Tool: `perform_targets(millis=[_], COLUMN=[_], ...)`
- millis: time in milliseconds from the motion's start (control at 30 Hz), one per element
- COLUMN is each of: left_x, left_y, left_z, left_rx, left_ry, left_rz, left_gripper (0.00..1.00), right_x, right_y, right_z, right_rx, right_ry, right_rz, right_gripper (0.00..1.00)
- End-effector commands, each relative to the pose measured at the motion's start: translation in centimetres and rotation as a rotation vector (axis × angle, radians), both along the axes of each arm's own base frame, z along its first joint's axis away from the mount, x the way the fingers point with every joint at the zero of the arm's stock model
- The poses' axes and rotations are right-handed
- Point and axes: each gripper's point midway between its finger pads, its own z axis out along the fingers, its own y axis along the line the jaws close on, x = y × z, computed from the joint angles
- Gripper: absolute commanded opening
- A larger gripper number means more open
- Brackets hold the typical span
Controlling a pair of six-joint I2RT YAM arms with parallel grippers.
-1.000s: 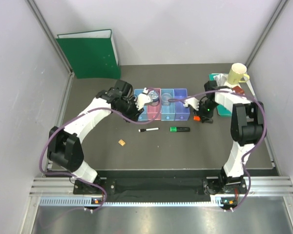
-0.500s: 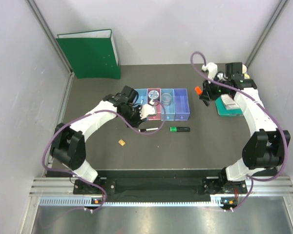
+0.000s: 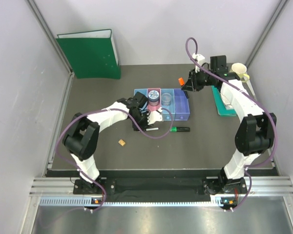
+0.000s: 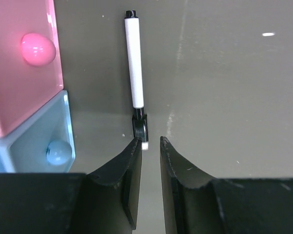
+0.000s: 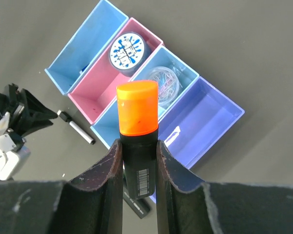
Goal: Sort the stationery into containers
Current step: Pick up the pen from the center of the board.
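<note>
Left gripper (image 4: 150,144): smooth black jaws parted by a narrow slit, gripping nothing, their tips just at the black-capped end of a thin white pen (image 4: 134,68) that lies flat on the matte dark table (image 3: 210,146); whether a fingertip touches the cap cannot be told. Right gripper (image 5: 137,144): jaws closed on the black barrel of the orange highlighter (image 5: 136,109), glossy rounded cap pointing away from the wrist, raised above the bins (image 3: 182,109). The bins are a joined row of four translucent plastic rectangles. The right wrist and top views show their contents: a round jar (image 5: 129,51) with a blue-and-white patterned lid in the pink bin (image 5: 95,90) and a clear jar (image 5: 164,80) of paper clips in the neighbouring light blue one; the purple bin (image 5: 207,124) shows bare floor. The top view shows the rest of the stationery: a green highlighter (image 3: 179,129) at 3 o'clock of the pen and a tan square (image 3: 121,142) at 8 o'clock, these at about 5 and 7 o'clock of the bins.
</note>
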Motion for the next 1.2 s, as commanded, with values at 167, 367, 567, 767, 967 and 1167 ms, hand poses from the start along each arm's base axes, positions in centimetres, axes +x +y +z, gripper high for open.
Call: perform_targets(millis=[167, 367, 567, 767, 967, 1167], left_x=[0.9, 0.8, 0.3, -0.3, -0.4, 0.0], left_y=[-0.6, -0.4, -0.6, -0.9, -1.8, -3.3], left_z=[-2.7, -3.5, -3.8, -2.7, 0.7, 7.4], left_rx=[0.028, 0.047, 0.045, 0.022, -0.037, -0.163], left_ry=[-0.013, 0.001, 0.018, 0.017, 0.008, -0.036], left_rz=[-0.026, -0.027, -0.020, -0.013, 0.019, 0.081], left_gripper=[0.26, 0.23, 0.00, 0.00, 0.00, 0.00], right_x=[2.1, 0.9, -0.8, -1.1, 0.0, 0.6], right_y=[1.1, 0.7, 0.1, -0.2, 0.0, 0.1], right_z=[0.2, -3.7, -7.6, -9.0, -9.5, -10.3], right_rx=[0.091, 0.071, 0.037, 0.015, 0.016, 0.005], right_ry=[-0.058, 0.015, 0.076, 0.079, 0.069, 0.075], right_rz=[0.012, -0.003, -0.029, -0.044, -0.057, -0.057], right_gripper=[0.00, 0.00, 0.00, 0.00, 0.00, 0.00])
